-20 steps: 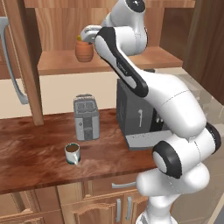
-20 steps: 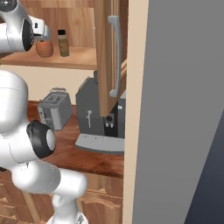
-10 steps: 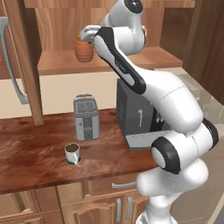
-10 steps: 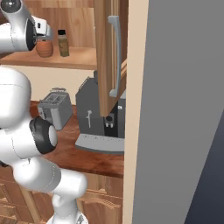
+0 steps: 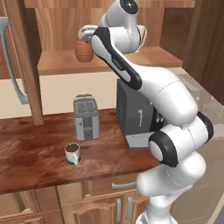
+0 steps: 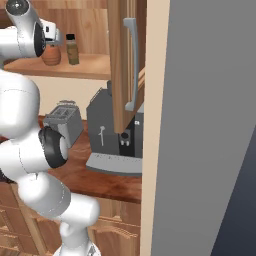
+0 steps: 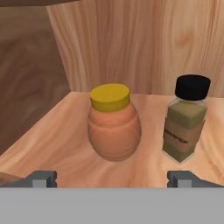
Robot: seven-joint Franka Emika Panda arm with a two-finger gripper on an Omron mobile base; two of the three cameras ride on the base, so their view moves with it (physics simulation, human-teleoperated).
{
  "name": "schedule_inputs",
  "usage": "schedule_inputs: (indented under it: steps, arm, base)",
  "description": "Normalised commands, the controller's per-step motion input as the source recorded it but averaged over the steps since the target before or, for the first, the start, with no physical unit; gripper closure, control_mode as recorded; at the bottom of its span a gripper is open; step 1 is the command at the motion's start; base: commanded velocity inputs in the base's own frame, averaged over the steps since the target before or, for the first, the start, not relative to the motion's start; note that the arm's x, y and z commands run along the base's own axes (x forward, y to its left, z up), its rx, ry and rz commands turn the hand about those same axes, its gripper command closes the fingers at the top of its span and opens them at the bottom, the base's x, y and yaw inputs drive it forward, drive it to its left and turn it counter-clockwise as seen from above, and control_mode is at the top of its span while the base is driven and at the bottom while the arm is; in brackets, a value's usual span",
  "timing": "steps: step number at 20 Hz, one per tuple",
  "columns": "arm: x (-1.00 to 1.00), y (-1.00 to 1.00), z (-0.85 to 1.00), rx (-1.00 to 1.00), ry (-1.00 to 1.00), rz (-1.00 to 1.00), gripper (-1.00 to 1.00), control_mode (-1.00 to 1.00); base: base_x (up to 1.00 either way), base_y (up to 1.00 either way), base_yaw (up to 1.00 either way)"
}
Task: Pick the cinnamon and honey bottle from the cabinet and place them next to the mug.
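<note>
On the cabinet shelf [image 7: 52, 144] the honey bottle [image 7: 114, 122], squat and orange with a yellow lid, stands straight ahead of my gripper [image 7: 113, 177]. The gripper is open, its fingertips [image 7: 41, 178] wide apart on either side, short of the jar and touching nothing. The cinnamon [image 7: 186, 118], slim with a black cap, stands just right of the jar. From the left base view my hand hovers beside the honey bottle [image 5: 83, 50] at the shelf's front. The mug [image 5: 72, 153] sits on the wooden counter below, in front of the toaster.
A grey toaster [image 5: 86, 117] and a dark coffee machine [image 5: 135, 113] stand on the counter [image 5: 30, 153] under the shelf. The cabinet's open door [image 6: 122, 65] with a grey handle hangs to the right of the bottles. A tall grey panel [image 6: 210, 125] closes off the right side.
The arm has shifted only slightly and the hand stays in front of the honey bottle. The jaws remain wide apart.
</note>
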Motion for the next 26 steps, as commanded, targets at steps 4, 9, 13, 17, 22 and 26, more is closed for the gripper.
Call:
schedule_inputs:
  steps: [4,9,13,17,22,26]
  arm:
    - [0.24,0.04,0.0,0.0,0.0,0.0,-1.0,-1.0]
    - [0.18,0.06,0.0,0.0,0.0,0.0,-1.0,-1.0]
    - [0.15,0.09,0.0,0.0,0.0,0.0,-1.0,-1.0]
    - [0.11,0.06,0.0,0.0,0.0,0.0,-1.0,-1.0]
    - [0.23,0.04,0.0,0.0,0.0,0.0,-1.0,-1.0]
    - [0.17,0.04,0.0,0.0,0.0,0.0,-1.0,-1.0]
  base:
    - [0.0,0.0,0.0]
    - [0.0,0.0,0.0]
    - [0.0,0.0,0.0]
    - [0.0,0.0,0.0]
    - [0.0,0.0,0.0]
    - [0.0,0.0,0.0]
